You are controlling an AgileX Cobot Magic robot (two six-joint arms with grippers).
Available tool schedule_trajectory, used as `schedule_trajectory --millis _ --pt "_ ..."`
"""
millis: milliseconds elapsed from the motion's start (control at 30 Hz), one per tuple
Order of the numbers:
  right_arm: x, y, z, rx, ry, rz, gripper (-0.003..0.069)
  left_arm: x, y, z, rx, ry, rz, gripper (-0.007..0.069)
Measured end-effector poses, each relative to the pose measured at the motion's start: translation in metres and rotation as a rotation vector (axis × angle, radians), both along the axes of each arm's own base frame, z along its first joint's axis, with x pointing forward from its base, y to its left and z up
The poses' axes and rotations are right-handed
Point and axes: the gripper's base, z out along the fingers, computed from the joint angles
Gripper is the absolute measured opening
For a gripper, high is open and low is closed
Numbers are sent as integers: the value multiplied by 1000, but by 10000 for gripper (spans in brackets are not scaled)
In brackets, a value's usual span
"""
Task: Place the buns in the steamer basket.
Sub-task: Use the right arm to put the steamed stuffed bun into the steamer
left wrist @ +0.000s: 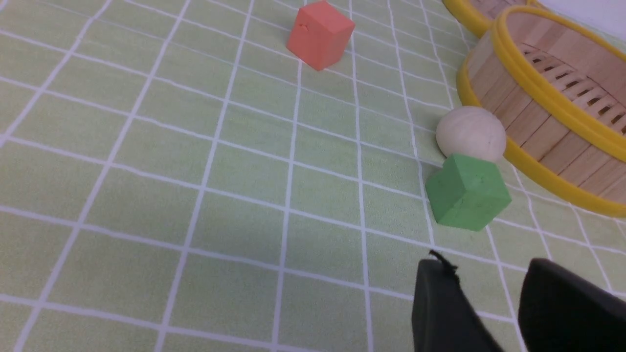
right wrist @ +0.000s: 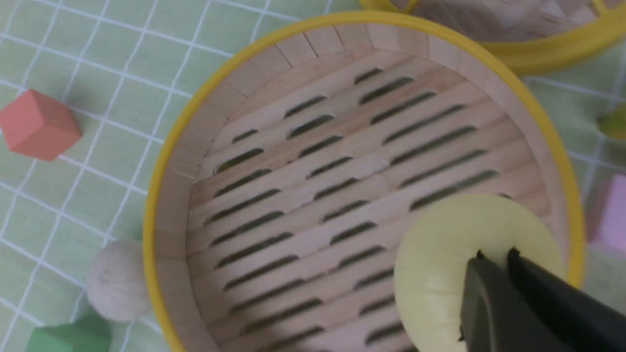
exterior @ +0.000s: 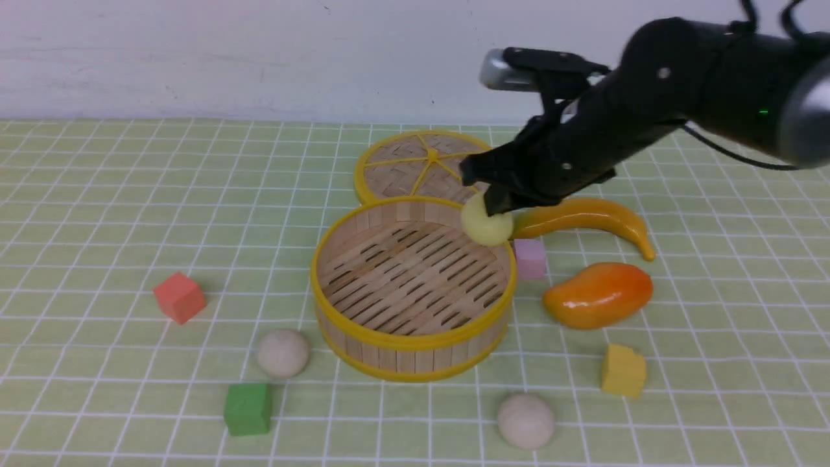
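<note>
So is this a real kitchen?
Probably not a real one: more like a robot's practice setup. A checked cloth holds a red block, a toy-looking mango and a steamer basket, with a bare wall behind.

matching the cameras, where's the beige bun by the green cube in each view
Front view: beige bun left of steamer basket, just beyond green cube.
Left wrist view: bun between cube and basket wall.
Right wrist view: bun outside basket rim, beside cube.
Shared landmark: green cube.
</note>
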Motion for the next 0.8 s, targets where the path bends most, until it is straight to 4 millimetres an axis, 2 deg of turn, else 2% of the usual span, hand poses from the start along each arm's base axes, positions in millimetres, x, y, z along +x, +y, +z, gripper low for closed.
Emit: schedule_trajectory --millis 133,200,267,400,500,567,600,667,800 --pt "13 12 -18 -5 2 18 3 0 0 0 0 0 0 238" --pt "23 19 -45 -15 22 22 11 0 0 0 0 0 0 238" --pt "27 21 -60 -24 39 19 21 0 0 0 0 0 0 238" --pt "33 23 -76 -25 52 1 66 0 0 0 0 0 0 238" --pt "33 23 -77 -19 51 -5 125 0 0 0 0 0 0 238" --pt "33 23 -75 -17 51 -4 218 0 0 0 0 0 0 238" --pt "33 23 -75 -17 51 -4 224 0 0 0 0 0 0 238" --pt "29 21 -66 -31 56 11 304 0 0 0 0 0 0 238" --pt "17 14 -41 -83 48 47 371 0 0 0 0 0 0 238"
